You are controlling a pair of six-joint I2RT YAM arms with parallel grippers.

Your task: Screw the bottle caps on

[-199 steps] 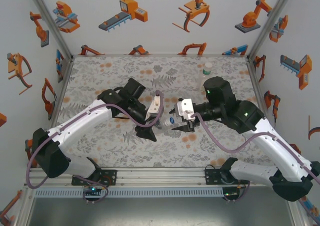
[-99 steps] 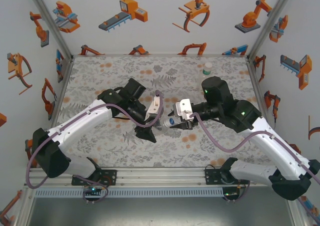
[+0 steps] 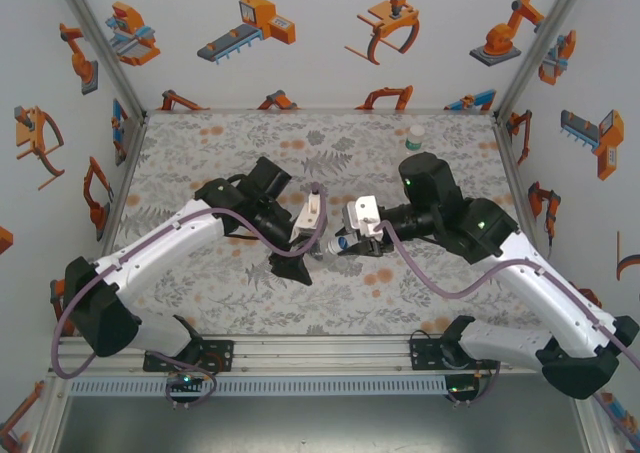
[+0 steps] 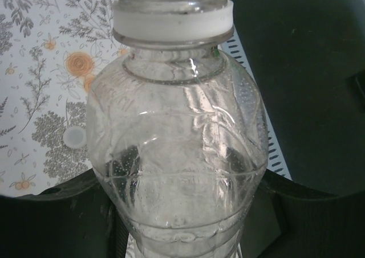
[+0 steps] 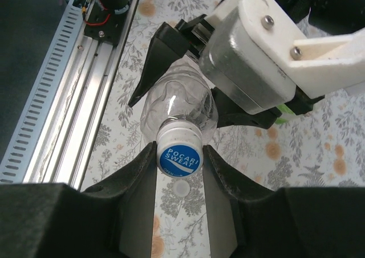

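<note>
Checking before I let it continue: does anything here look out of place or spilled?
One small pale round cap lies loose on the floral table, beneath the clear plastic bottle. No spill or damage visible.

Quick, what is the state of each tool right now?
Left tool: closed, holding the clear bottle.
Right tool: closed on the blue cap.

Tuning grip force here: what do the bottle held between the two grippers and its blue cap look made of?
Clear bottle: thin transparent plastic by the look, glossy, with sharp highlights, moulded ridges and creases in the wall. It may be soft enough to dent.
Blue cap: opaque plastic, probably rigid. It has a smooth blue top printed with white lettering and a white side wall.
</note>
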